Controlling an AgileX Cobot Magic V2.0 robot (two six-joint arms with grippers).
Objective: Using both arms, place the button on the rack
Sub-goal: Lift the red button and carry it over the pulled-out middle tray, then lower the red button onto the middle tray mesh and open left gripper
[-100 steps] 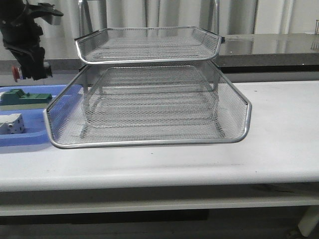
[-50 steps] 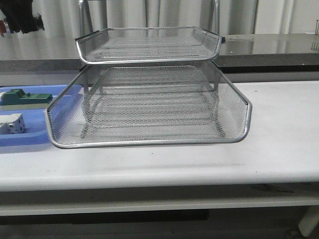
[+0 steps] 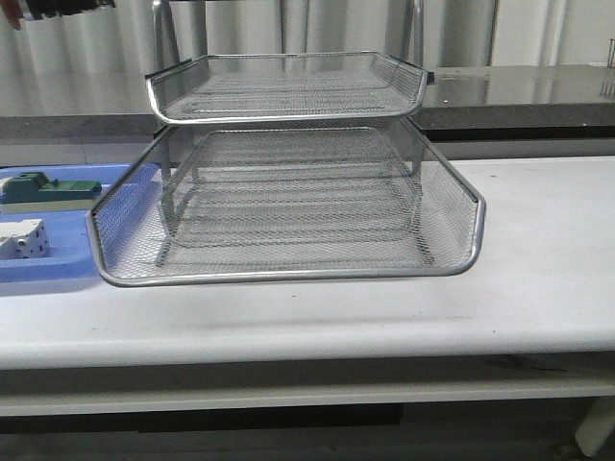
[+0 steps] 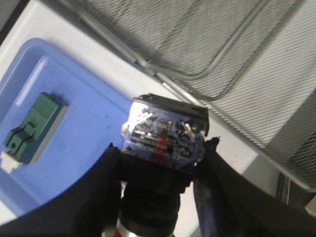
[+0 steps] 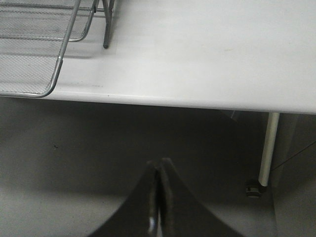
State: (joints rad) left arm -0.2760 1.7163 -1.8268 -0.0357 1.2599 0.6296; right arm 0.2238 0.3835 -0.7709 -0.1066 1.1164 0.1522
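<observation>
at the upper left corner of the front view, only a small dark edge of the left arm shows; the rest is cropped by the frame. in the left wrist view, the left gripper occupies the lower centre of the frame, its two black fingers clamped on the button. the button's black-and-blue body with metal terminals faces the camera, and its silver collar and a sliver of red cap sit at the bottom edge. the button is held in the air above the near corner of the blue tray, close to the rim of the rack. the rack fills the upper right of this view. a green block lies in the blue tray at the left of the frame. no legible writing or brand mark is visible on the button body; the surface is blurred.

in the right wrist view, the right gripper appears at the bottom centre, fingers pressed together with nothing between them, pointing down toward the floor in front of the table. a corner of the rack shows at the upper left.

in the front view, the rack stands at centre on the table, its lowest basket jutting furthest forward. the blue tray lies at the left, holding the green block and a white block.
</observation>
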